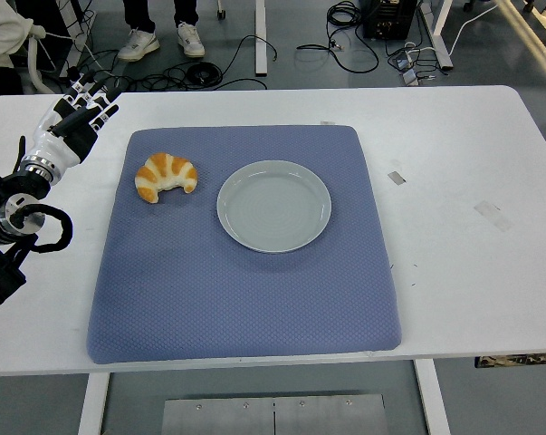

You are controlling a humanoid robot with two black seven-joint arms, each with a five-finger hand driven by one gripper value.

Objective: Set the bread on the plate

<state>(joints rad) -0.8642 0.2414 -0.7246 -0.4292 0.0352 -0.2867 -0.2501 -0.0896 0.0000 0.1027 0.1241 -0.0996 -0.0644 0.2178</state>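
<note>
My left hand [69, 127] is hovering, fingers spread, holding nothing, at 10 o'clock of the bread [166, 176]; plate [273, 206] sitting at bread's 4 o'clock.

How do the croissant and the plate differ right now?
The croissant is golden-brown, curved and lumpy; the plate is pale grey-green, round and flat. The croissant is the smaller and lies left of the plate, apart from it. The plate is empty. Both rest on the blue mat.

light: bright, even overhead | shadows: soft, faint | focus: sharp | glare: none
</note>
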